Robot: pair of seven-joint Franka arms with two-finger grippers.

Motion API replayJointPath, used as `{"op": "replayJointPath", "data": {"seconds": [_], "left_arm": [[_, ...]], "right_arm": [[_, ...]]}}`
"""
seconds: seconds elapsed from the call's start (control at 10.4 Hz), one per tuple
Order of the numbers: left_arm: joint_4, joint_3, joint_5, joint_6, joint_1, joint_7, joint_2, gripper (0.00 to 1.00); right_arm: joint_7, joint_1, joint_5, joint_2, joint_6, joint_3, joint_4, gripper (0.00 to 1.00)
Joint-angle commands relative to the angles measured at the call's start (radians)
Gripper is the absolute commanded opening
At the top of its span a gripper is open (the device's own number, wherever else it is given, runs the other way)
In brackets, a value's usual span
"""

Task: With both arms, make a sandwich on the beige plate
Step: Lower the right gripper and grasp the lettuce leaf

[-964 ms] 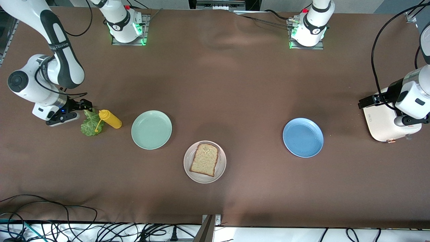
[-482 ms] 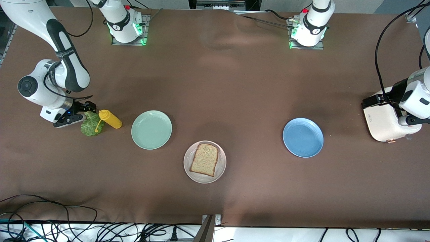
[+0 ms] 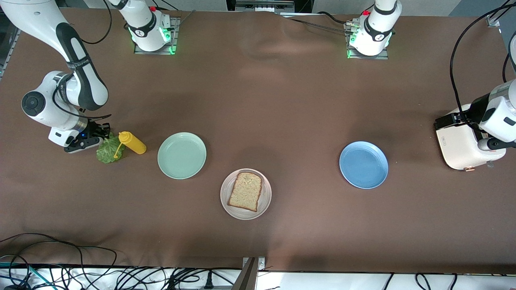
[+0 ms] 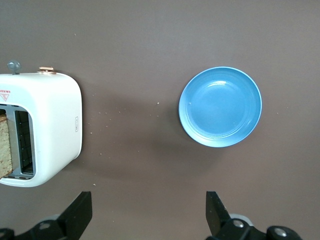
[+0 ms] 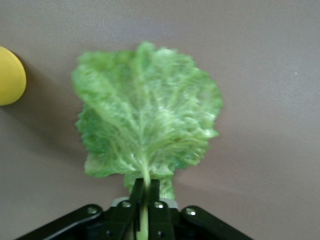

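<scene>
The beige plate [image 3: 246, 194] lies near the front camera at mid-table with one brown toast slice [image 3: 245, 191] on it. A ruffled green lettuce leaf [image 3: 107, 148] [image 5: 145, 120] lies on the cloth at the right arm's end, and my right gripper [image 3: 102, 133] [image 5: 145, 187] is shut on its pale stem. The left gripper [image 4: 149, 212] hangs open with nothing in it over the white toaster [image 3: 459, 143] [image 4: 42, 127] at the left arm's end. A second toast slice [image 4: 4, 148] stands in the toaster's slot.
A yellow squeeze bottle [image 3: 132, 142] [image 5: 10, 75] lies right beside the lettuce. The mint-green plate [image 3: 182, 155] sits between the bottle and the beige plate. A blue plate [image 3: 363, 164] [image 4: 220, 106] lies toward the toaster. Cables run along the table's near edge.
The right gripper came down to the lettuce and shut on its stem. The left arm shifted a little over the toaster and then held still.
</scene>
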Motion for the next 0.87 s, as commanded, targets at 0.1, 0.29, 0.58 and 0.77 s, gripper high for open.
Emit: {"op": "replayJointPath", "data": {"seconds": [0.1, 0.29, 0.58, 0.77], "left_arm": [[-0.031, 0.008, -0.013, 0.001, -0.001, 0.025, -0.029, 1.0], [-0.037, 0.008, -0.009, 0.001, -0.004, 0.025, -0.021, 1.0], [-0.042, 0.007, -0.009, -0.002, 0.0, 0.028, -0.026, 1.0], [-0.048, 0.007, -0.009, -0.002, 0.0, 0.028, -0.026, 1.0]], "right_arm": [[-0.025, -0.008, 0.012, -0.102, -0.085, 0.015, 0.002, 0.0], [-0.049, -0.006, 0.01, -0.182, -0.132, 0.017, 0.022, 0.0], [-0.097, -0.006, 0.017, -0.274, -0.358, 0.017, 0.166, 0.0], [-0.088, 0.0, 0.018, -0.323, -0.502, 0.039, 0.258, 0.0]]}}
